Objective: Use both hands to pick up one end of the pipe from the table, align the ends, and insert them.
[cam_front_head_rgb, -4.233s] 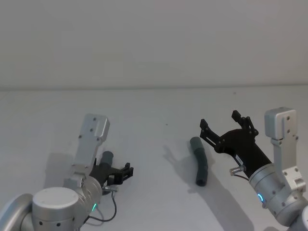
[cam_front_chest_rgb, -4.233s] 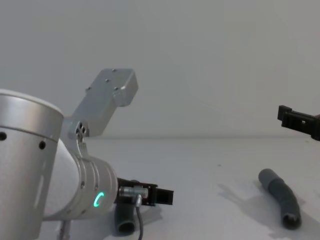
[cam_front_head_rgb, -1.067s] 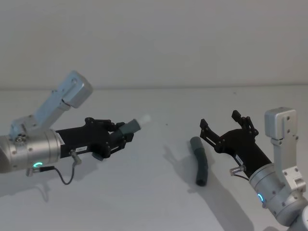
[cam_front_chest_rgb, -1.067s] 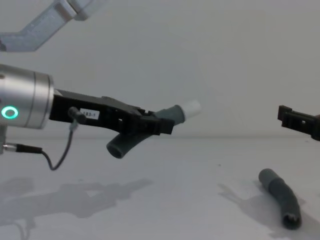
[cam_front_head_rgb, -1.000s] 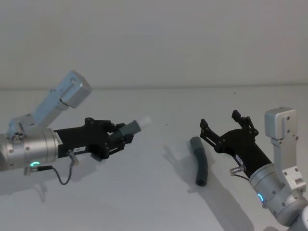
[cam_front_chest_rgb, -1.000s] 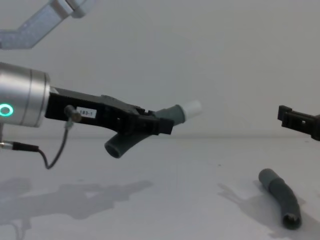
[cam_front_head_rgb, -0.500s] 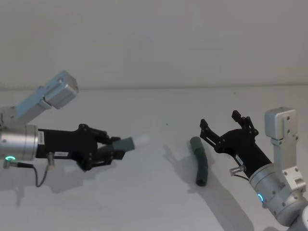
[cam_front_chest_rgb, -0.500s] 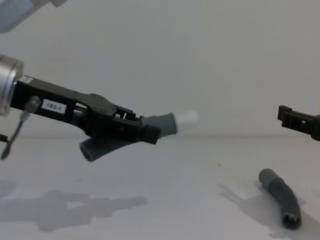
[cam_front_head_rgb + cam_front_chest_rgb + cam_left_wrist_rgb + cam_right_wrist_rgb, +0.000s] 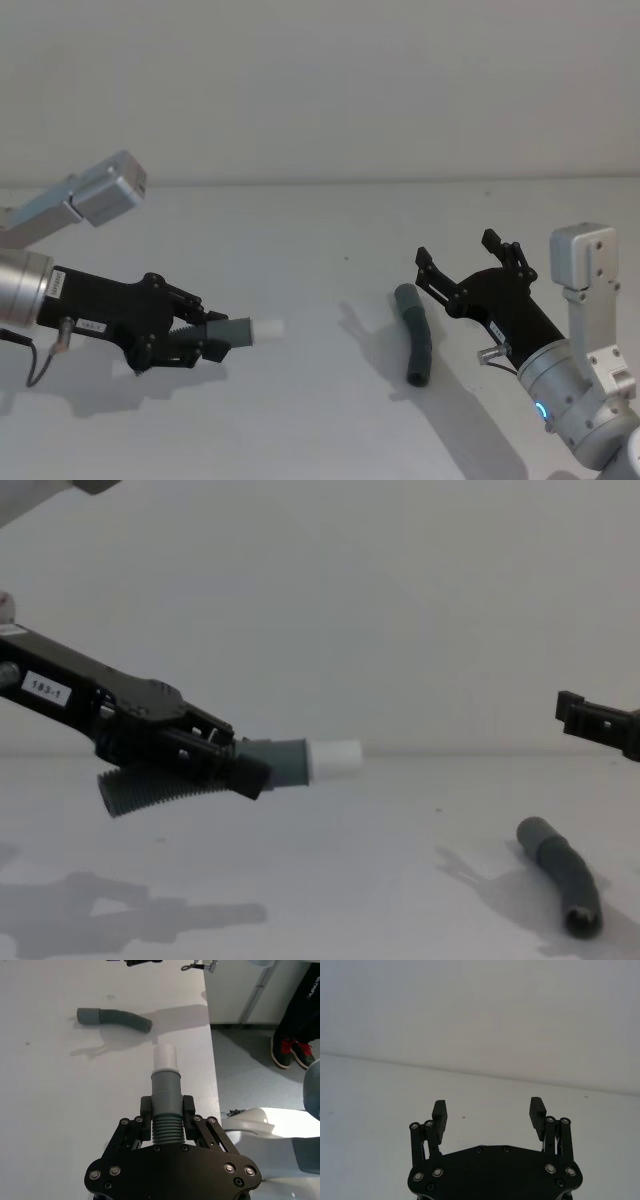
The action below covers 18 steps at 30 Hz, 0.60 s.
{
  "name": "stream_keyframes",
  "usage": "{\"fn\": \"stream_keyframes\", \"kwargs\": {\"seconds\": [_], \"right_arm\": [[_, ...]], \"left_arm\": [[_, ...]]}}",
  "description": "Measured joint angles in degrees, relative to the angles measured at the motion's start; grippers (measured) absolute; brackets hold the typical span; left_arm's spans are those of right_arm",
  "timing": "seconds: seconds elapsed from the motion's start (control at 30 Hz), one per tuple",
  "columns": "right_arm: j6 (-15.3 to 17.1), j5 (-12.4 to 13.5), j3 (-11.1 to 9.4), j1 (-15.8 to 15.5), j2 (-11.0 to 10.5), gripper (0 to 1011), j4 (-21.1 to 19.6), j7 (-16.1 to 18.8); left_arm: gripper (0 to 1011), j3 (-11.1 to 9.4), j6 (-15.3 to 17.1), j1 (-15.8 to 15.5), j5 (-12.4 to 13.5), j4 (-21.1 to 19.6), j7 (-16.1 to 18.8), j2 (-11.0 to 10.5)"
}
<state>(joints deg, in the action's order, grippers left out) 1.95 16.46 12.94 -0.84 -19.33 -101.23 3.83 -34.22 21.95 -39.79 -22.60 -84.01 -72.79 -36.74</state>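
Left gripper (image 9: 203, 340), clamping my white-tipped hose piece (image 9: 238, 331), has lifted it off the table; right gripper (image 9: 462, 262) gapes near the ungrasped piece (image 9: 416, 345).

The pipe is in two separate pieces. The first piece (image 9: 150, 790) is dark grey with a ribbed, lightly curved body. It is held in the air above the white table (image 9: 300, 420), clamped between the jaws of the left gripper (image 9: 205, 340) on the ribbed part just behind its smooth grey cuff (image 9: 280, 763). Its narrower white tip (image 9: 335, 760) lies almost level and points toward the robot's right. The second piece (image 9: 416, 342) lies flat on the table at the right, well apart from the first. It is also curved, and its hollow end (image 9: 580, 920) faces the robot. The right gripper (image 9: 456, 250) is near it with its jaws spread and does not touch it.
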Motion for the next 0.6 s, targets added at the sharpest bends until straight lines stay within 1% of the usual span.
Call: {"fn": "stream_keyframes", "kwargs": {"seconds": [0.23, 0.6], "right_arm": [[0.0, 0.0, 0.0, 0.0, 0.0, 1002, 0.0, 0.0], [0.0, 0.0, 0.0, 0.0, 0.0, 1002, 0.0, 0.0]], "left_arm": [[323, -1.0, 0.5, -1.3, 0.0, 1.0, -1.5, -0.5], [323, -1.5, 0.6, -1.8, -0.2, 2.1, -1.3, -0.6]]}}
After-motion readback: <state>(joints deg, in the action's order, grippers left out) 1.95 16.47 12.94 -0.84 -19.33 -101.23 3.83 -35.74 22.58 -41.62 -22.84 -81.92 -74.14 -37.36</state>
